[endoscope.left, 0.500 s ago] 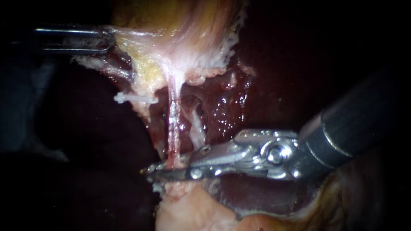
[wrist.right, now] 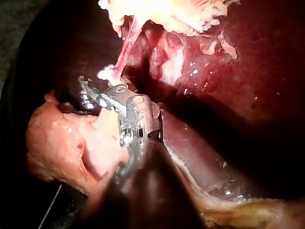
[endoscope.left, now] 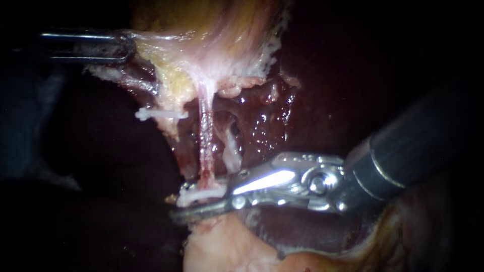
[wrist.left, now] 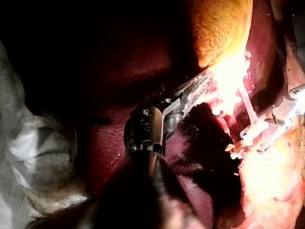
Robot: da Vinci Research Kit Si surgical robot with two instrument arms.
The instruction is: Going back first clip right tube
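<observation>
White clip (endoscope.left: 197,194) sits low on the pink tube (endoscope.left: 204,146), at 6 o'clock, between the narrowly parted jaws of the right instrument (endoscope.left: 185,205). Best to open wider, then withdraw straight toward 3 o'clock without snagging it. The left instrument (endoscope.left: 126,48) holds the gallbladder (endoscope.left: 217,35) taut at 10 o'clock.

Clip (endoscope.left: 199,194) on tube (endoscope.left: 204,136), below gallbladder (endoscope.left: 212,30)

Setting: surg. bench lab, tissue specimen work.
Evidence:
- liver (endoscope.left: 322,90) + gallbladder (endoscope.left: 217,30) lit close by scope, surround dark.
- crumpled grey cloth (wrist.left: 33,152) beside liver, L wrist view.
- two slim metal-jawed tools at tissue: left instrument (endoscope.left: 126,48), right instrument (endoscope.left: 179,204); dark shafts.
- white clip (endoscope.left: 160,115) set on tissue below gallbladder.
- pale fatty tissue (wrist.right: 71,143) under R shaft.
</observation>
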